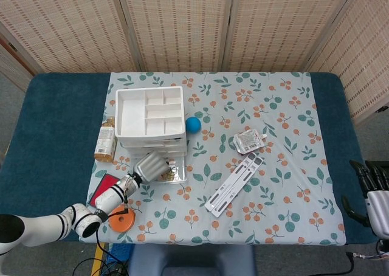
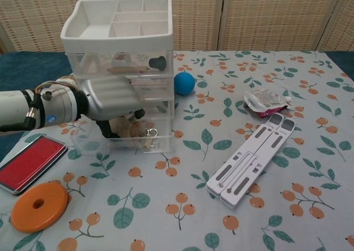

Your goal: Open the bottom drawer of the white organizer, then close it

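Bottom drawer of the white organizer is showing from the head view as sticking out toward the robot at the stack's foot, with the left hand lying over its front. The right hand is hanging well apart at the table's right edge, fingers spread, holding nothing.

From the chest, the left hand is closing its curled fingers around the brown plush toy in the drawer; whether they are gripping it, I cannot tell. The drawer's travel is running straight back under the stack.

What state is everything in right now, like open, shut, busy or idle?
bottom drawer: pulled partly out, small items inside
upper drawers: pushed in
top tray: open, looks empty
left hand: in the drawer, closing around the plush toy
right hand: idle at the table edge
pouch: lying flat
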`<control>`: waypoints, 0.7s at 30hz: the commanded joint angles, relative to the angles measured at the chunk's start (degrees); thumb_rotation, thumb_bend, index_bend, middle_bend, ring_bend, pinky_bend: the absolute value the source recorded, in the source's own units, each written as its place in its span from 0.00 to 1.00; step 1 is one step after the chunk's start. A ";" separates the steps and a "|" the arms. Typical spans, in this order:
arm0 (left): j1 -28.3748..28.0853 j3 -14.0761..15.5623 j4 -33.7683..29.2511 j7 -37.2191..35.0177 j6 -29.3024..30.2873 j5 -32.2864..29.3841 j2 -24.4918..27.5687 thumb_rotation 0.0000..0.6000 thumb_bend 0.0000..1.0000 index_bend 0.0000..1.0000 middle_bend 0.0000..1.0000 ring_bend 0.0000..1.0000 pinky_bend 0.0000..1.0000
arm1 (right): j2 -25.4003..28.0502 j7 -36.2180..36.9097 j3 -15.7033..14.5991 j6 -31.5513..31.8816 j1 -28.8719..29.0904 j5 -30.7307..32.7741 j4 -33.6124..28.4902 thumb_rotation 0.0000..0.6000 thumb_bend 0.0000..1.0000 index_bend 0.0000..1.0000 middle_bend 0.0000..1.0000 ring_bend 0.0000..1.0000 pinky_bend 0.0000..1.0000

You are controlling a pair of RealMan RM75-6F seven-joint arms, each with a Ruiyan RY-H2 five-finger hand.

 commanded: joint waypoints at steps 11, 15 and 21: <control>0.79 -1.60 -1.71 -2.24 0.79 0.11 1.52 1.00 0.26 0.58 0.96 1.00 1.00 | 0.03 -0.10 0.10 -0.09 0.15 -0.10 -0.07 1.00 0.43 0.00 0.10 0.00 0.02; 1.78 -2.12 -3.46 -3.32 2.36 0.20 3.01 1.00 0.26 0.58 0.96 1.00 1.00 | -0.02 0.05 0.15 -0.12 0.24 -0.14 0.03 1.00 0.43 0.00 0.11 0.00 0.02; 3.86 -2.09 -6.80 -5.42 5.42 1.53 5.70 1.00 0.26 0.58 0.96 1.00 1.00 | -0.19 0.24 0.17 -0.21 0.46 -0.44 0.21 1.00 0.42 0.00 0.11 0.00 0.02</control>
